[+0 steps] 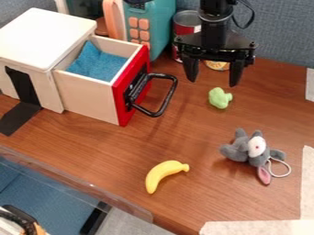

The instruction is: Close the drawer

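On the bench [110, 151], the cabinet [46, 34] sits at the left, its drawer [89, 96] jutting out rightward with a cloth [98, 64] in it. Behind the drawer stands a toy microwave [160, 27], with a can [186, 20] just right of that. Right of the drawer's handle [169, 94] lies a small toy [219, 98], with a plush mouse [248, 149] in front of it and a banana [164, 173] left of the mouse, nearer the front edge.

Near the far edge of the table [110, 151], the picture's edges crop the toy microwave [160, 23] and cabinet [46, 34]; the gripper [213, 83] partly hides a red can [184, 30].
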